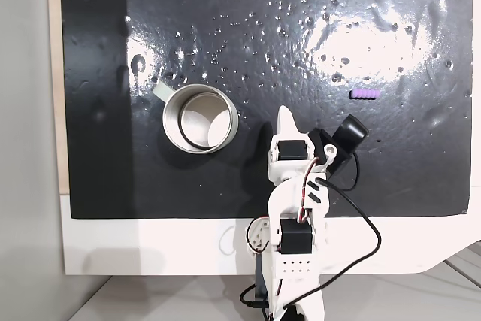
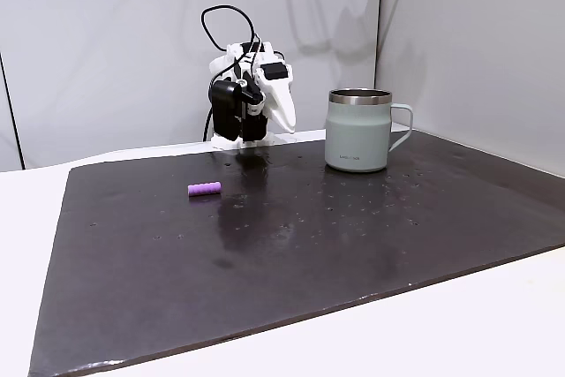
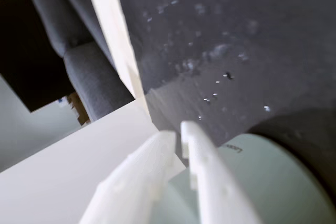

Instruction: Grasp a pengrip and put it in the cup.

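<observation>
Standing on the left part of the dark mat [image 1: 301, 50] in a fixed view from above, the cup [image 1: 200, 118] shows its round open mouth, pale inside, with a small flat tab pointing to the upper left. To the right of it, near the mat's lower edge, the white arm [image 1: 297, 216] is folded over its base on the white tabletop [image 1: 150, 249], and its claw [image 1: 284, 116] points up the picture, its tip just right of the cup and apart from it. Farther right, well away from both, the pengrip [image 1: 365, 94] lies on its side on the shiny mat, a small purple ribbed cylinder. In a fixed view from the side the order runs the other way: the pengrip [image 2: 204, 189] lies left on the mat [image 2: 291, 245], the folded arm [image 2: 243, 99] sits at the far edge with the claw [image 2: 287, 121] pointing downward, and the grey-green cup [image 2: 358, 131] with its silvery rim and loop handle stands to the right, upright. In the wrist view the two white fingers [image 3: 202, 171] run nearly side by side with only a thin gap at the tips, so the claw [image 3: 177, 132] is closed and holds nothing; the cup's pale wall [image 3: 262, 187] sits just beneath them, and a grey sofa [image 3: 79, 61] shows beyond the tabletop [image 3: 63, 166].
</observation>
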